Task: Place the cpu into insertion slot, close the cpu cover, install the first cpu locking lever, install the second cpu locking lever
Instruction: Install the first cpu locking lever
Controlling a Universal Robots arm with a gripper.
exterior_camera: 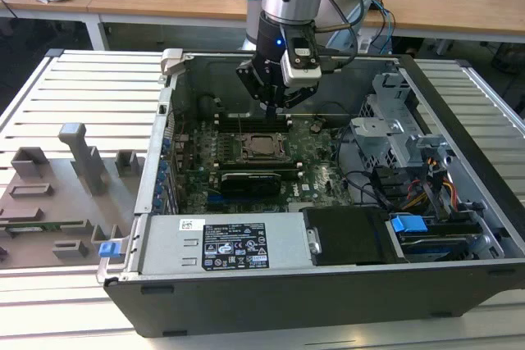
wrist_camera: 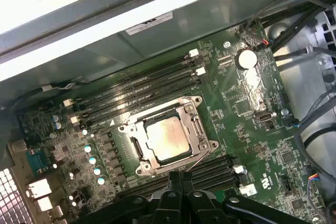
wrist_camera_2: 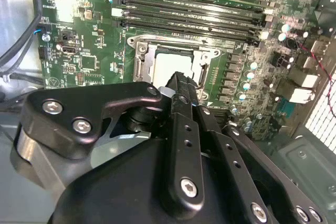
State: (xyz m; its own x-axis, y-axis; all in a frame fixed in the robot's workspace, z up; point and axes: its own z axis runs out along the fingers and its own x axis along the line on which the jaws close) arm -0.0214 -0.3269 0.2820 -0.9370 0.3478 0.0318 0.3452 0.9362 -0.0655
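Just over cpu cover (wrist_camera: 198, 129) edge, tool (wrist_camera: 176, 179)

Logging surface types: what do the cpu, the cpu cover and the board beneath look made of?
The cpu: pale grey metal top, matte, with soft glare. The cpu cover: thin silvery sheet metal, probably steel, glinting along its edges. The board: green lacquered circuit laminate, likely fibreglass, glossy in patches.

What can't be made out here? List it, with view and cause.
- Second wrist view: the gripper hides part of the cpu and cpu cover.
- First wrist view: gripper cut off by the picture's edge.
- Exterior view: cpu cover too small to show latching.
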